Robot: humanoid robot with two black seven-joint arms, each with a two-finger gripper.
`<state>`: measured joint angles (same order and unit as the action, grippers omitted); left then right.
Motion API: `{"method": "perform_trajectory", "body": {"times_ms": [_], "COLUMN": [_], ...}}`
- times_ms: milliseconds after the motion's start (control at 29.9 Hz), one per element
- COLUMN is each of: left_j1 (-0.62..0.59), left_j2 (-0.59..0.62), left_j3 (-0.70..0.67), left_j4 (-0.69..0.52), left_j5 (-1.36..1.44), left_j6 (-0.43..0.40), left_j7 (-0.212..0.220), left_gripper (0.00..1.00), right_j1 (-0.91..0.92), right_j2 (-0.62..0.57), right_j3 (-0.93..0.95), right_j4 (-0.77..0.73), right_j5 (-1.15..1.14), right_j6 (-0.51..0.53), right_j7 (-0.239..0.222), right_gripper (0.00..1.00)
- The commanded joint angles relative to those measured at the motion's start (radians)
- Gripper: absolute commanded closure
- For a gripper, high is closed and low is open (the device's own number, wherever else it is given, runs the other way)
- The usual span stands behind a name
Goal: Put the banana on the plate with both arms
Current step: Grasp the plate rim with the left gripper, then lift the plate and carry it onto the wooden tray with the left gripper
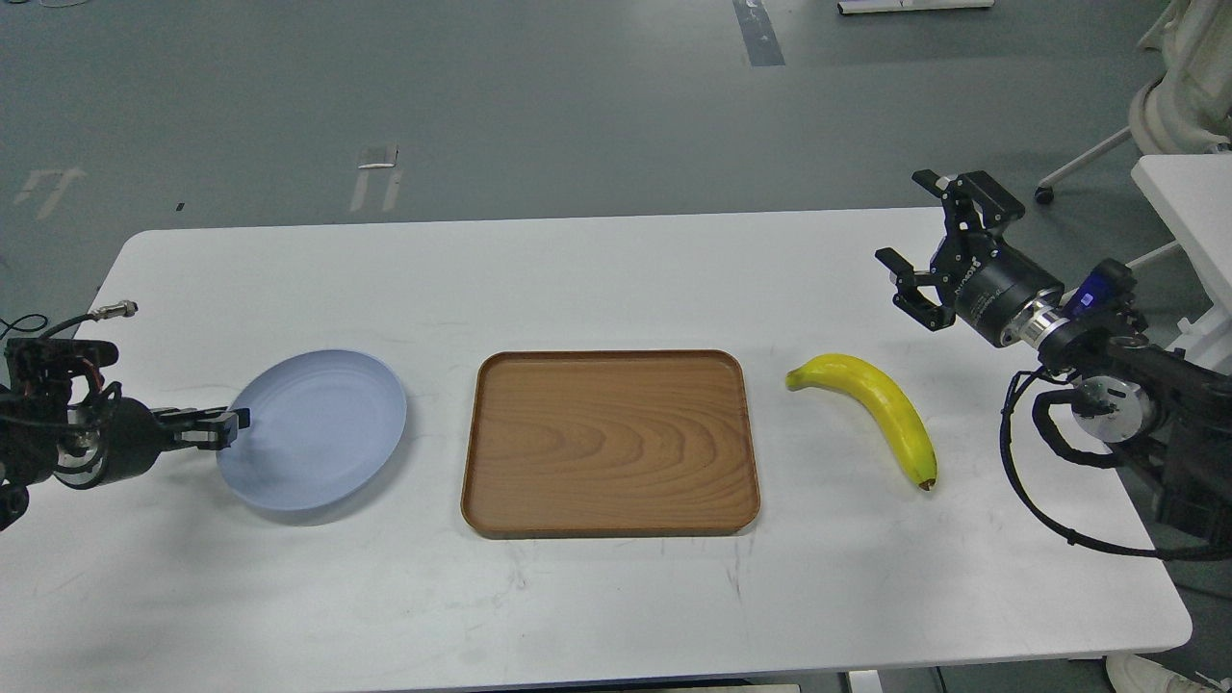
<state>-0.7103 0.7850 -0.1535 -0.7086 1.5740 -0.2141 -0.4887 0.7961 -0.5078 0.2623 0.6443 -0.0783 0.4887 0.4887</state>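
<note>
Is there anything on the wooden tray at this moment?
Nothing: the wooden tray shows bare wood grain. The banana lies on the table to its right, the plate to its left, also empty.

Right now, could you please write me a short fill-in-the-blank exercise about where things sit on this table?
1. The wooden tray lies between the plate and the ____.
2. The left gripper is at the plate's ____ rim, and the plate looks tilted.
3. The right gripper hangs open above the table, holding ____.
4. The banana lies on the table, to the ____ of the tray.

Missing words: banana; left; nothing; right
</note>
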Motion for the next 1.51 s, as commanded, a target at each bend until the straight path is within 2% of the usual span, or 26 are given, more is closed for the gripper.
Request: {"method": "perform_trajectory", "body": {"times_ms": [0,334,502,702,903,1104,1371,1472], "left_j1": [0.0,-0.031,-0.168,-0.279,-0.351,-0.386,-0.413,-0.411], "left_j2": [-0.001,0.016,0.043,0.033,-0.104,-0.26,-0.493,-0.524], "left_j3": [0.002,-0.001,0.0,0.003,0.028,0.078,0.149,0.157], "left_j4": [0.0,-0.023,-0.121,-0.232,-0.232,-0.21,-0.042,-0.015], "left_j5": [0.001,-0.098,-0.103,-0.083,0.015,0.024,0.021,0.02], "left_j6": [-0.001,-0.014,-0.099,-0.12,-0.156,-0.189,-0.22,-0.226], "left_j7": [0.0,0.0,0.0,0.0,0.005,0.055,0.062,0.062], "left_gripper": [1.0,1.0,1.0,1.0,1.0,1.0,1.0,1.0], "right_j1": [0.002,0.002,0.003,0.003,0.005,0.006,0.006,0.006], "right_j2": [0.0,0.0,0.0,-0.005,-0.011,-0.014,-0.023,-0.025], "right_j3": [0.0,0.0,0.0,0.0,0.0,0.0,0.002,0.002], "right_j4": [0.0,-0.002,-0.002,-0.002,-0.002,-0.005,-0.005,-0.005], "right_j5": [0.0,0.0,0.0,0.0,0.0,0.0,0.0,0.0], "right_j6": [0.0,0.0,0.0,0.0,0.0,0.0,0.0,0.0], "right_j7": [0.0,0.0,0.0,0.0,0.0,0.0,0.0,0.0], "right_gripper": [0.01,0.01,0.01,0.01,0.01,0.01,0.01,0.01]}}
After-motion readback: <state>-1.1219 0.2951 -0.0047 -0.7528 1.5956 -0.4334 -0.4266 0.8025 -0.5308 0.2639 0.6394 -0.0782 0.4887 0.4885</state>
